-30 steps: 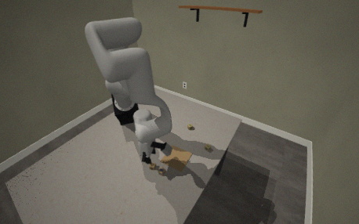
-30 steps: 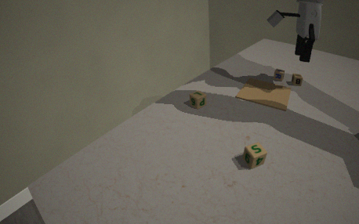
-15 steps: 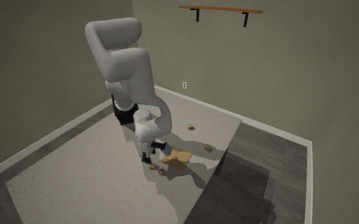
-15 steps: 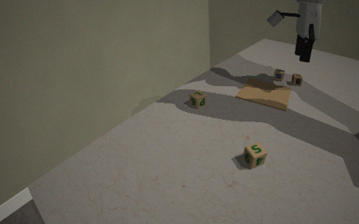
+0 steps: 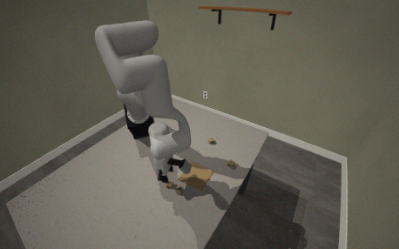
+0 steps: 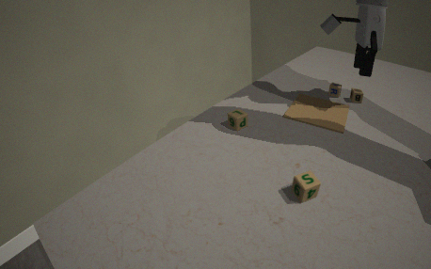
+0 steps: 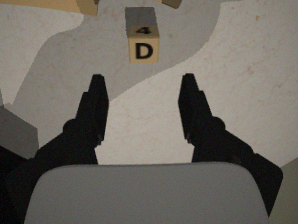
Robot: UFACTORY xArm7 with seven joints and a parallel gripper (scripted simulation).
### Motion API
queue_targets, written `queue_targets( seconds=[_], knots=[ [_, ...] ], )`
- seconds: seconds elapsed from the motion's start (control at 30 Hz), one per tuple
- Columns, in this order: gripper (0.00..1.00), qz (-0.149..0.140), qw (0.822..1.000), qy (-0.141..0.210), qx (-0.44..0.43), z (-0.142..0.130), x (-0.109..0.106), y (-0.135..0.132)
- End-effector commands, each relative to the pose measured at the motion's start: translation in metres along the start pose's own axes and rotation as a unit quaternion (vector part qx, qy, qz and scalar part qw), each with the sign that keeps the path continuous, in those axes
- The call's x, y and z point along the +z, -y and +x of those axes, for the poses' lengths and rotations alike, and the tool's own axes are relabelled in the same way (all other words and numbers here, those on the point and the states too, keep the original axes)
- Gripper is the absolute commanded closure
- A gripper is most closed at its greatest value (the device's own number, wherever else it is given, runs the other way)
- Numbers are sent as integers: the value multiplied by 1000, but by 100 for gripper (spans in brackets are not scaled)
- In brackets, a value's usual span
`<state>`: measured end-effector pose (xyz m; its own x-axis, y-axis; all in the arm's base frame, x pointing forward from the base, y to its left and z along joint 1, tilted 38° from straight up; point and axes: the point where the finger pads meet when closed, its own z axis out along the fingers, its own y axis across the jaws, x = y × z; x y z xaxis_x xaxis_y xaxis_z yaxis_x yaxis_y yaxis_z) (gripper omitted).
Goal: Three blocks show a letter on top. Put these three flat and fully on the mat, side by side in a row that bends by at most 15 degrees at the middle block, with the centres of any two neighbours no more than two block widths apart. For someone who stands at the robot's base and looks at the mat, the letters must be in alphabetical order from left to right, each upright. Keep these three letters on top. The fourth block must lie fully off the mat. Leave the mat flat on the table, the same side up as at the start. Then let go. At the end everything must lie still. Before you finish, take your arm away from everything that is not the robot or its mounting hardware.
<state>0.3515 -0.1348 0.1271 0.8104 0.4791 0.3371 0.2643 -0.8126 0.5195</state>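
Observation:
My gripper (image 5: 163, 178) (image 6: 364, 71) (image 7: 143, 88) is part open and empty, above the table. Just ahead of its fingertips in the wrist view is a block (image 5: 170, 185) (image 6: 357, 96) (image 7: 144, 49) with a black D on top and a 4 on a side. Beside it stands a block (image 5: 179, 191) (image 6: 335, 90) with a blue R on a side; its top cannot be read. A block (image 5: 212, 141) (image 6: 306, 186) shows a green S on top. Another block (image 5: 231, 164) (image 6: 237, 119) has a green top mark, perhaps L. The tan mat (image 5: 200, 178) (image 6: 316, 118) (image 7: 90, 7) bears no block.
All four blocks are on the pale table (image 5: 109, 198) (image 6: 179, 207) (image 7: 145, 135), off the mat. The D and R blocks are near one side of the mat, the other two beyond the opposite side. Arm shadows cross the mat. Walls stand behind the table.

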Motion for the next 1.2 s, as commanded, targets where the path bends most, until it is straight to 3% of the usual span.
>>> queue_targets(
  seconds=[0.0,1.17],
  knots=[
    [36,-1,1000,0,0,0,4,0],
    [36,-1,1000,0,0,1,44,-1]
  ],
)
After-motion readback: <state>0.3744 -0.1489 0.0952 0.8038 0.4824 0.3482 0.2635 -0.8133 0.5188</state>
